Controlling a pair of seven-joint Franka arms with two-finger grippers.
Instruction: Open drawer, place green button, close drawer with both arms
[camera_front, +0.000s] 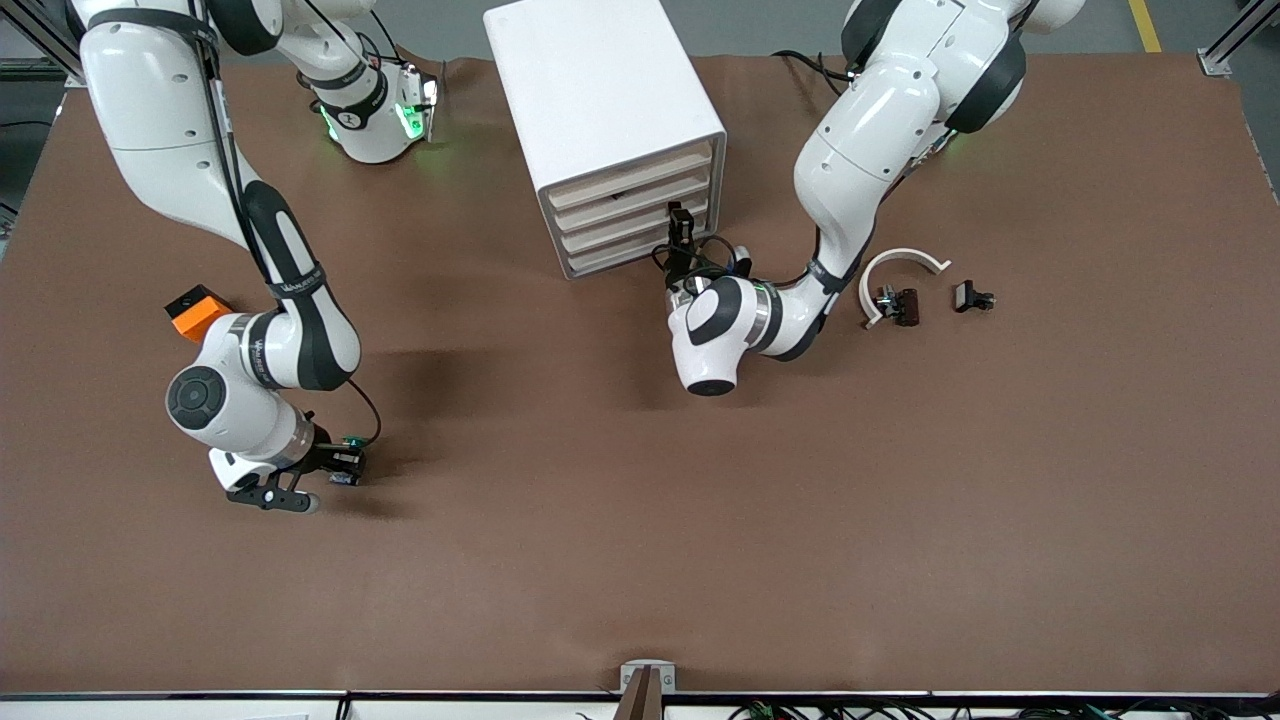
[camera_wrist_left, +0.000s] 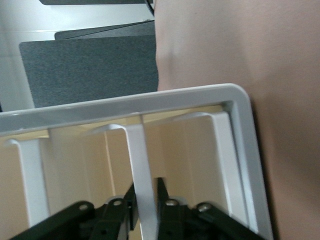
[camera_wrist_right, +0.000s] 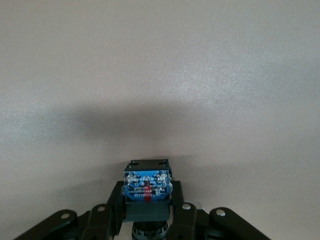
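Observation:
The white cabinet (camera_front: 600, 90) stands at the table's back middle, with four cream drawer fronts all looking shut. My left gripper (camera_front: 680, 215) is at the front of a middle drawer (camera_front: 630, 205). In the left wrist view that gripper (camera_wrist_left: 146, 186) is shut on a white upright lip of the drawer (camera_wrist_left: 142, 160). My right gripper (camera_front: 343, 468) is low over the table toward the right arm's end, nearer to the front camera. It (camera_wrist_right: 147, 196) is shut on the button (camera_wrist_right: 147, 184), whose blue-and-black body shows; its cap is hidden.
An orange cube (camera_front: 200, 311) lies beside the right arm's forearm. A white curved strip (camera_front: 900, 265) and small black clips (camera_front: 900, 304) (camera_front: 972, 296) lie toward the left arm's end of the table.

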